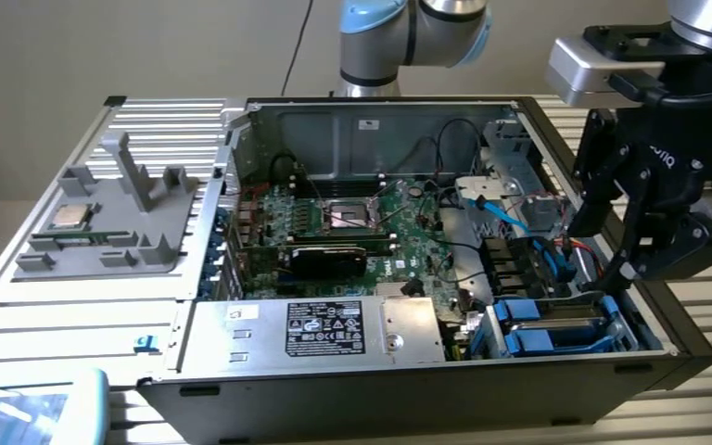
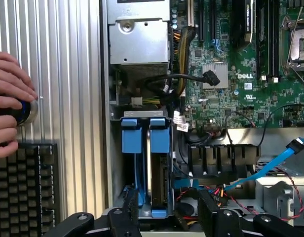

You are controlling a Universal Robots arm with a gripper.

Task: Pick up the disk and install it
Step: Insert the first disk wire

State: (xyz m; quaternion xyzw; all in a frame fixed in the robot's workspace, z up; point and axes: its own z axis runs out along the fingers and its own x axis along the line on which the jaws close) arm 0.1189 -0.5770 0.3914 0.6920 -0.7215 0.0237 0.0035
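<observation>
Tool (image 2: 167, 205), spread wide and empty, hovers over the disk (image 2: 159, 140) seated in the drive bay (image 2: 111, 163).

White "DELL" is showing on the green motherboard (image 2: 250, 77); "OTIQ", part of a brand name, is showing on the gripper (image 1: 599, 256) body; the power supply's black label (image 1: 325, 326) is carrying print too small to read

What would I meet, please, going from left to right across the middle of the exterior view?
Small square chip on its grey fixture → processor socket → blue cable → the claw, open.
</observation>
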